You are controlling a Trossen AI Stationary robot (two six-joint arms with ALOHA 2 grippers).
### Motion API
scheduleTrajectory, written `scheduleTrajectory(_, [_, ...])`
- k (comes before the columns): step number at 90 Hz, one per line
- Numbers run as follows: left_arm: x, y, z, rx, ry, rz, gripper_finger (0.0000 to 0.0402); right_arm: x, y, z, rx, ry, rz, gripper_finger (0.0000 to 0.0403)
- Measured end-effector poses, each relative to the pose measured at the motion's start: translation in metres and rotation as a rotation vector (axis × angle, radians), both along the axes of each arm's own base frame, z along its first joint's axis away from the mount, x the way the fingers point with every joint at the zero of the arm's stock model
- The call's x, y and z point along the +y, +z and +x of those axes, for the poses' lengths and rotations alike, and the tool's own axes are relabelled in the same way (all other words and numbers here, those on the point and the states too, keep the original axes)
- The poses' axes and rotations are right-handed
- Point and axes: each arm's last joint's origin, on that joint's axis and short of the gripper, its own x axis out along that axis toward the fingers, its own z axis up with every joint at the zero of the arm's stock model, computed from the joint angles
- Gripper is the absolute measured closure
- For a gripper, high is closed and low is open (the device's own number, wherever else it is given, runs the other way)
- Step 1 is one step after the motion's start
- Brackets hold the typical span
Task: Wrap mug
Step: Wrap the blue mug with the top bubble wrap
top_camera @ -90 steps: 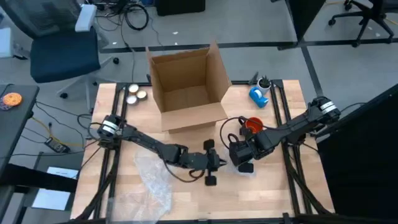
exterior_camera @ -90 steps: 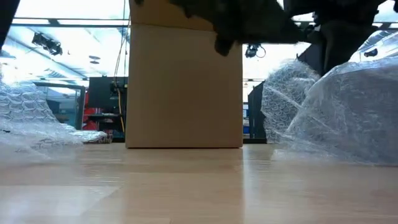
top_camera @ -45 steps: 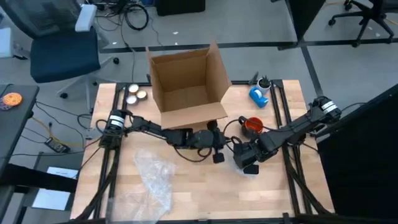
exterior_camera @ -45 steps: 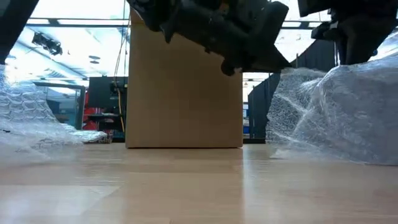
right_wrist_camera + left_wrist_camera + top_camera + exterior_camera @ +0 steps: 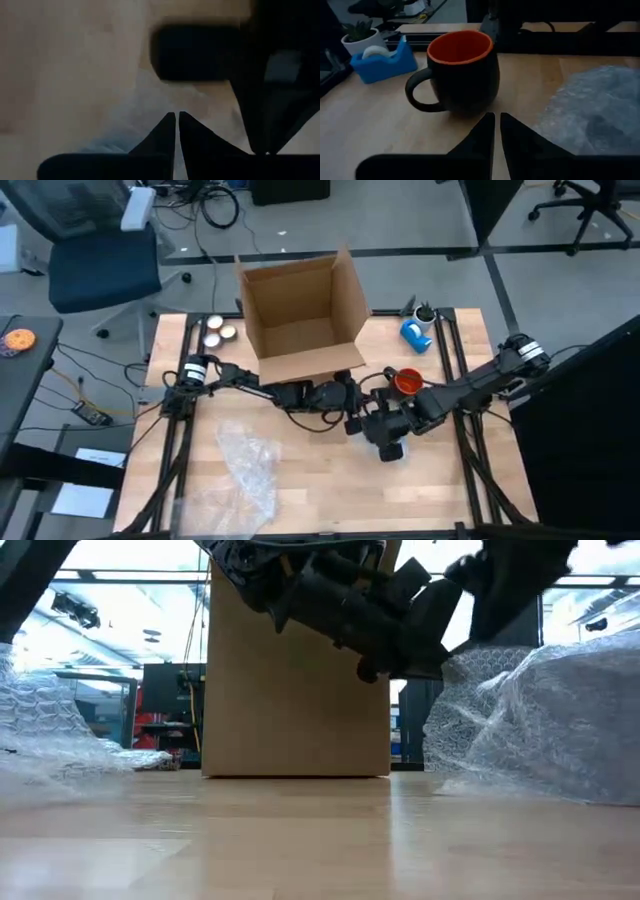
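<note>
The mug (image 5: pixel 462 70), black outside and orange inside, stands upright on its base on the wooden table (image 5: pixel 300 480), right of the middle (image 5: pixel 405 380). Its handle (image 5: pixel 417 92) points toward the table's far edge. My left gripper (image 5: pixel 495 120) is shut and level, its tips just short of the mug's wall (image 5: pixel 362 408). My right gripper (image 5: pixel 175 117), also shut, hangs near the left one (image 5: pixel 385 438) over a sheet of clear bubble wrap (image 5: pixel 590 112) that lies on the table on the mug's near side (image 5: pixel 560 720). My left gripper touches nothing. My right gripper has its shut fingertips close over the bubble wrap (image 5: pixel 145 115); I cannot tell whether they touch it.
An open cardboard box (image 5: pixel 300 320) stands at the far middle. A blue tape dispenser (image 5: pixel 415 333) and a small potted plant (image 5: pixel 362 37) sit behind the mug. A second bubble wrap sheet (image 5: pixel 245 470) lies near left. Two small round things (image 5: pixel 215 330) lie far left.
My left gripper has swung from the table's near middle toward the far right, up to the mug, turning level toward it. My right gripper has shifted slightly toward the table's left.
</note>
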Motion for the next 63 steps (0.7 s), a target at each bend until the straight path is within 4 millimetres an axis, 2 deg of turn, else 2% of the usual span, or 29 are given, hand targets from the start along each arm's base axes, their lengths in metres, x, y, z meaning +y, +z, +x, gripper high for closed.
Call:
scheduleTrajectory(13, [-0.004, -0.002, -0.001, 0.022, -0.001, -0.020, 0.0386, -0.014, -0.015, -0.008, 0.119, -0.047, -0.041, 0.0403])
scheduleTrajectory(28, [-0.014, -0.005, -0.003, 0.050, -0.017, -0.027, 0.0386, -0.026, -0.013, -0.022, 0.199, -0.169, -0.104, 0.0403])
scheduleTrajectory(46, [-0.037, -0.006, -0.006, 0.067, -0.067, -0.027, 0.0386, -0.016, -0.012, -0.030, 0.227, -0.181, -0.049, 0.0403])
scheduleTrajectory(63, [-0.055, -0.004, -0.008, 0.036, -0.100, -0.048, 0.0386, -0.006, -0.028, -0.043, 0.284, -0.206, -0.012, 0.0403])
